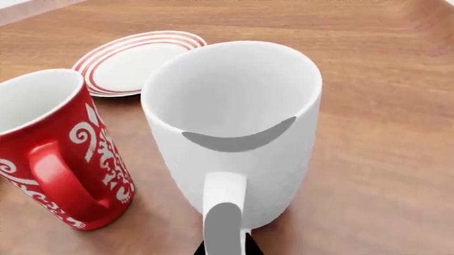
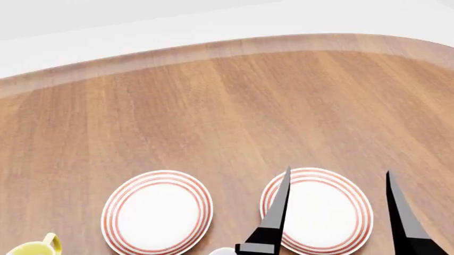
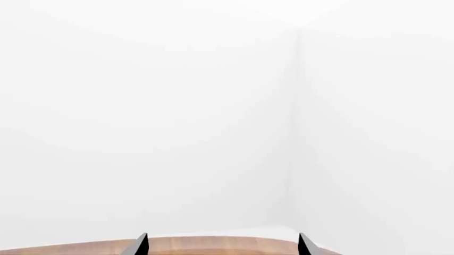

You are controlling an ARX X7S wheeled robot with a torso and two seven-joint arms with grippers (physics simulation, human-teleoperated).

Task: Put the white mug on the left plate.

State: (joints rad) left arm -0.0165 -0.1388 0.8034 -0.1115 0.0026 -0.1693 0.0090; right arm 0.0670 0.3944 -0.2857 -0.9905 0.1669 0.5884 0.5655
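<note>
- Step in hand, as I judge it: approach and grasp. The white mug (image 1: 234,133) stands upright on the wooden surface (image 1: 383,159), not on any plate.
- In the left wrist view the white mug fills the centre of the frame, its handle (image 1: 225,212) turned toward the camera at lower centre. A red patterned mug (image 1: 57,154) stands just beside it at the left of the frame; I see a narrow gap, no contact.
- The left pincer (image 1: 225,249) shows only as dark tips at the bottom edge, directly behind the handle. I cannot tell how far it is open, or whether it grips the handle.
- In the same view a plate with red rings (image 1: 138,61) lies beyond the two mugs, at upper left of the frame. I cannot tell from this view which of the two plates it is.
- In the head view the left plate (image 2: 157,212) sits at lower left and its twin (image 2: 319,210) at lower right, well apart. A yellow-handled mug (image 2: 35,247) shows at the bottom left corner.
- The right pincer (image 2: 337,212) is spread wide with nothing between its fingers, raised in front of the right plate.
- Next move calls for: a confirmed grip on the handle, a straight lift clear of the red mug, then transfer over the left plate.
</note>
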